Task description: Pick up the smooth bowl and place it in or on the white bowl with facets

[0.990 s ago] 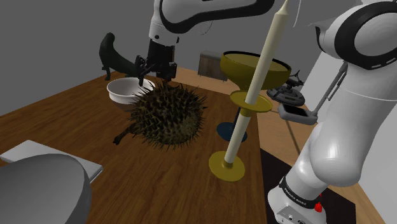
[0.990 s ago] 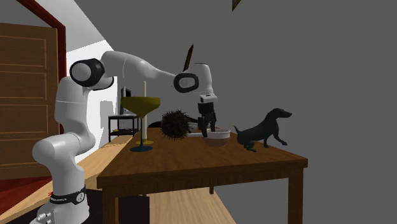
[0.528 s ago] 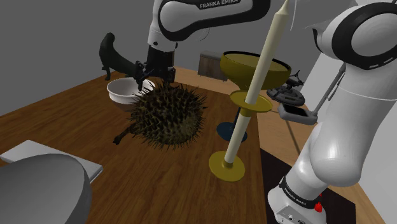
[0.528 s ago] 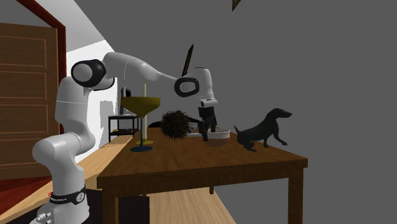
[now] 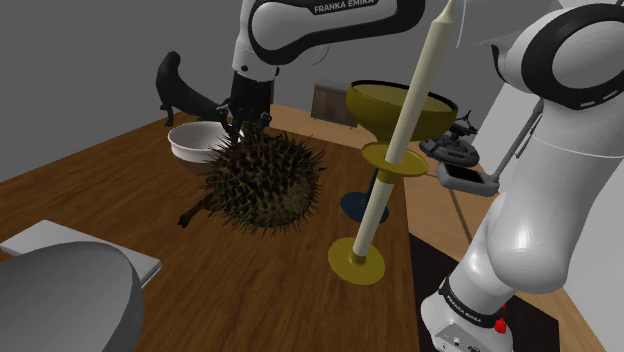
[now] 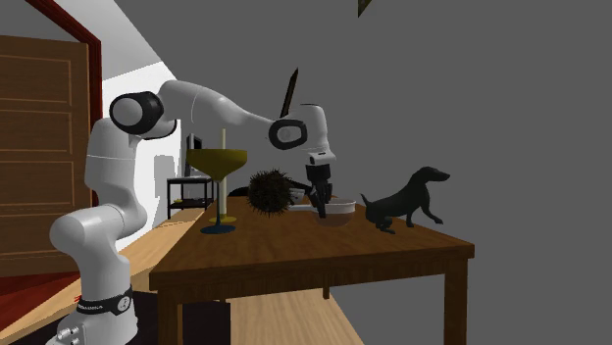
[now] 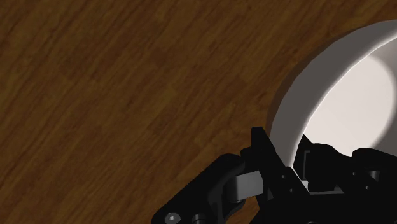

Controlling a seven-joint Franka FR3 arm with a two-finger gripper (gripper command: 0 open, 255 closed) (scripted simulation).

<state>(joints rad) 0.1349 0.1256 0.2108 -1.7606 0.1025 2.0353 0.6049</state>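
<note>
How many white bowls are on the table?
1: the white bowl at the tool, beside the spiky figure. Another may be hidden behind the clutter.

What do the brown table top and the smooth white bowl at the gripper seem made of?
The brown table top looks like wood with a matt finish: streaked grain runs across it. The smooth white bowl could be glazed ceramic or plastic: white with a brown lower outside, no texture to settle it.

We see streaked grain on the dark brown wooden tabletop, a smooth white round bowl, a rough brown spiky ball.
</note>
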